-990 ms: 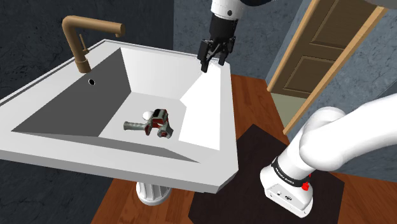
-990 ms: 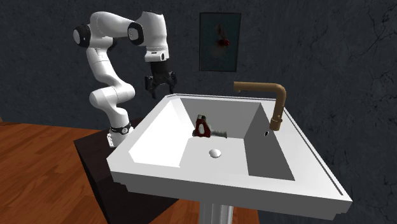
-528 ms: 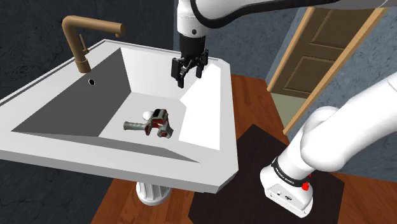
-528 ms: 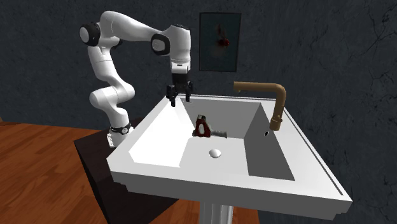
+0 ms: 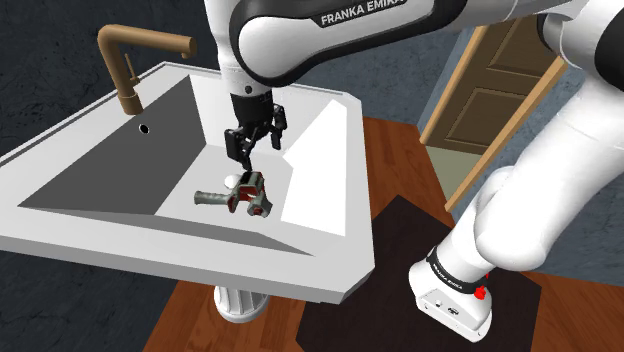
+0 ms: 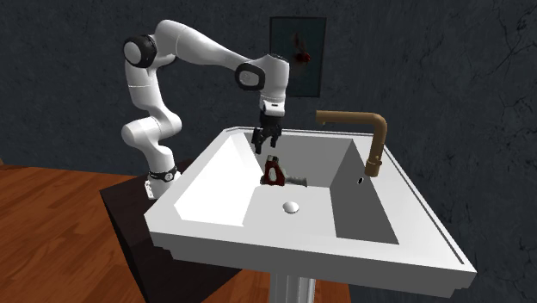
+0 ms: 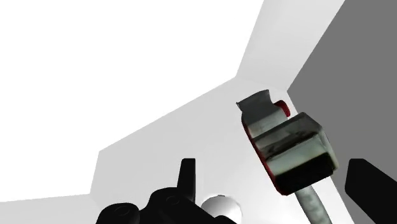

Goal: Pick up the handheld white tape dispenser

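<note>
- White Franka arm point(image 6: 202, 47) is reached out over the rim of a white pedestal sink point(image 5: 330, 240), with the wrist turned down into the basin.
- All-black two-finger gripper point(image 5: 257, 152) is hung just above the basin floor, a little over the task object and not touching it.
- Fingers point(image 7: 372, 184) are spread wide, and nothing is held. In the wrist view the object's head is seen between them, clear of both.
- Handheld tape dispenser point(image 5: 240, 193) is shown as a grey blocky head with dark red trim and a grey ribbed handle, not white.
- The dispenser is laid on its side on the flat basin floor, near the foot of the white sloped wall on the arm's side. In the shoulder view the handle is pointed to the left.
- A small white round drain plug point(image 7: 219, 207) is seen just beside the dispenser's head.
- A brown angular faucet point(image 6: 366, 129) is mounted on the far rim, well apart from the gripper and the dispenser.
</note>
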### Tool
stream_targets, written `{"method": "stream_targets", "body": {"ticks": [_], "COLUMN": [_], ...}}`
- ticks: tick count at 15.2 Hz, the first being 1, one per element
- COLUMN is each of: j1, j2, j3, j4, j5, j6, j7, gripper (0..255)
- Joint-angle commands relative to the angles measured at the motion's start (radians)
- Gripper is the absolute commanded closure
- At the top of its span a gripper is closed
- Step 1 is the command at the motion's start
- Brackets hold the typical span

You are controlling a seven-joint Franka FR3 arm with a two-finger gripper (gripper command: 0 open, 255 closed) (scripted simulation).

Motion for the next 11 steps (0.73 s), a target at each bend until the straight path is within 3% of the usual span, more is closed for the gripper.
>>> {"method": "stream_targets", "body": {"ticks": [1,3,11], "j1": [0.019,0.033,0.036], "j2": [0.074,0.122,0.158], "j3": [0.019,0.029,0.026], "j4": [0.038,0.07,0.009], "j5": [-0.025,-0.042,-0.059], "j6": [0.007,0.004,0.098], "j7": [0.027,0.044,0.057], "gripper": [0,0,0]}}
